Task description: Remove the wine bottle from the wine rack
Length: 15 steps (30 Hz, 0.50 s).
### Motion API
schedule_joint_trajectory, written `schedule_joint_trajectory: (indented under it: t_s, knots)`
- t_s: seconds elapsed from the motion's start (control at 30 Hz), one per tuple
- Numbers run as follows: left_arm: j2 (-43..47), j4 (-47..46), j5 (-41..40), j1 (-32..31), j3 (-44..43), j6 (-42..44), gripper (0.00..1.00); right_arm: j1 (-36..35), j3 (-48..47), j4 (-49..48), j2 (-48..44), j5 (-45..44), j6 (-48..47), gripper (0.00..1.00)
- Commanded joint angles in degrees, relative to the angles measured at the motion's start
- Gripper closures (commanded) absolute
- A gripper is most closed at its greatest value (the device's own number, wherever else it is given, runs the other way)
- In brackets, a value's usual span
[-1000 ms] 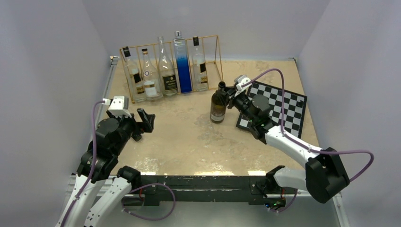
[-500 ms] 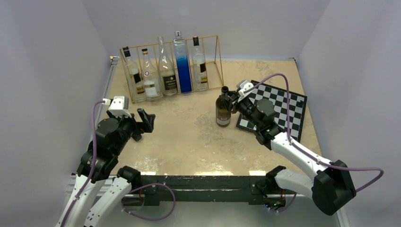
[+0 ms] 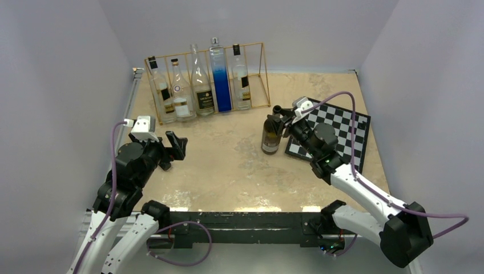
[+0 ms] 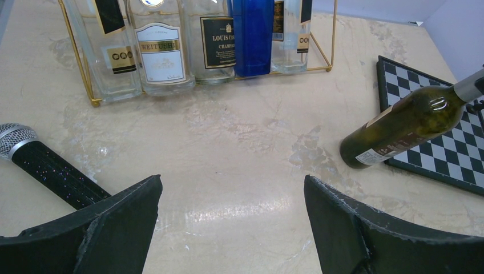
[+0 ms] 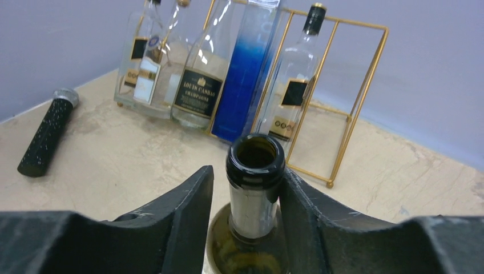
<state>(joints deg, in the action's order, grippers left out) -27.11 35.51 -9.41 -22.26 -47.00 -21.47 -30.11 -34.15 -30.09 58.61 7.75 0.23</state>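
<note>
Tabletop [image 3: 228,165] wine rack [image 3: 258,74] holds five bottles [image 3: 220,80], wine bottle [image 3: 270,134] apart

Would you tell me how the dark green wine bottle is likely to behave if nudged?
The dark green wine bottle is tall on a narrow base, so it probably tips easily. Glass, likely slippery and breakable. Round body: once down, it may roll.

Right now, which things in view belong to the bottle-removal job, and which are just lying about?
Job:
green wine bottle
gold wine rack
right end effector

Lying about:
chessboard
microphone
five other bottles in the rack
left end effector
</note>
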Motion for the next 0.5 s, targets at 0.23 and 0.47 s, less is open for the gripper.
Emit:
schedule_joint_trajectory:
  t_s: [0.23, 0.47]
  knots:
    - [-0.13, -1.15, -0.13, -0.15, 0.16, 0.91, 0.02, -0.26, -8.42, 14.40, -10.45, -5.02, 5.44, 0.38]
    - [-1.05, -1.49, -1.77, -0.15, 0.24, 0.33, 0.03, -0.26, -19.01, 39.24, -15.90, -5.55, 13.66, 0.14]
